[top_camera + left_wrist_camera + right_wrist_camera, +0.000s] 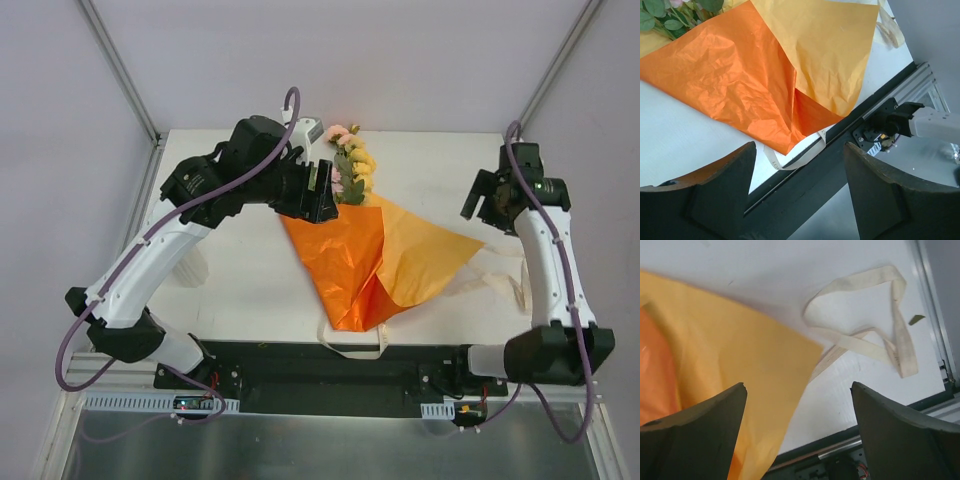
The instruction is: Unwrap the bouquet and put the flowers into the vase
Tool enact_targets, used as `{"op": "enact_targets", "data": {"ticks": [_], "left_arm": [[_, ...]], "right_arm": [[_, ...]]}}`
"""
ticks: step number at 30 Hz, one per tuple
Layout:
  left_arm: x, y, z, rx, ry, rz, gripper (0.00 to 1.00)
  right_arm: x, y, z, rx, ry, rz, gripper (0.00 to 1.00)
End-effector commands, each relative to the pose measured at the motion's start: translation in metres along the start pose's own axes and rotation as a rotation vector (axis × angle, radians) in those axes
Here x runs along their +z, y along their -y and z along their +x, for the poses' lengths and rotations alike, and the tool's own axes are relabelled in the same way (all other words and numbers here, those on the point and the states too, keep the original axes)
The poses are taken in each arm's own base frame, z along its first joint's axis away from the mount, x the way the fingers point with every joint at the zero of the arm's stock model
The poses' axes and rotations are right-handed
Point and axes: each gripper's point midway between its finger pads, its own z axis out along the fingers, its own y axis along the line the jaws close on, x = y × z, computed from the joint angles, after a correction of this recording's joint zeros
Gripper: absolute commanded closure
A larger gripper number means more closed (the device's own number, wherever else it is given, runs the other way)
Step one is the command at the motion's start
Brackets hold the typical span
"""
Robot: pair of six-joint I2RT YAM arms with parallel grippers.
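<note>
The bouquet lies partly unwrapped on the white table [240, 280]. Its orange paper [345, 260] is still folded over the stems, with a paler sheet [425, 250] folded out to the right. The flowers [352, 165], pink, cream and yellow with green leaves [665, 17], rest at the paper's far edge. My left gripper [322, 192] hovers just left of the flowers, open and holding nothing [800, 145]. My right gripper [487, 200] hangs open above the table's right side, over the pale sheet's corner [765, 370], with nothing between its fingers [799, 385]. The vase shows at the table's left, partly behind my left arm.
A loose cream ribbon [875, 340] lies curled on the table right of the paper [505, 278]. Another ribbon loop [790, 161] hangs over the front edge [352, 350] above the black base rail [330, 375]. Metal frame posts [120, 70] border the table.
</note>
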Motion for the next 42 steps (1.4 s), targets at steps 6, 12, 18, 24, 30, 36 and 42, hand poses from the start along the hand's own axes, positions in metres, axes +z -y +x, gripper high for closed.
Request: {"op": "enact_targets", "data": {"ticks": [6, 12, 18, 24, 30, 36, 42], "left_arm": [[0.012, -0.010, 0.010, -0.024, -0.060, 0.007, 0.35], [0.039, -0.005, 0.039, -0.097, -0.200, 0.054, 0.39], [0.029, -0.006, 0.047, -0.130, -0.177, 0.058, 0.38], [0.027, -0.012, 0.060, -0.178, -0.178, 0.043, 0.38], [0.022, -0.023, 0.068, -0.186, -0.159, -0.007, 0.43], [0.002, -0.058, 0.060, -0.217, -0.023, -0.192, 0.49], [-0.050, -0.080, 0.064, -0.317, 0.177, -0.270, 0.46]], "right_arm": [[-0.093, -0.099, 0.104, -0.221, -0.034, -0.526, 0.14], [-0.076, -0.151, 0.151, -0.134, -0.254, -0.769, 0.18], [-0.068, -0.180, 0.159, -0.244, -0.357, -0.877, 0.09], [-0.062, -0.197, 0.149, -0.292, -0.373, -0.866, 0.09], [-0.098, -0.157, 0.186, -0.578, -0.300, -0.703, 0.10], [-0.122, -0.122, 0.263, -0.841, -0.194, -0.641, 0.09], [-0.120, -0.161, 0.316, -1.099, -0.048, -0.648, 0.15]]}}
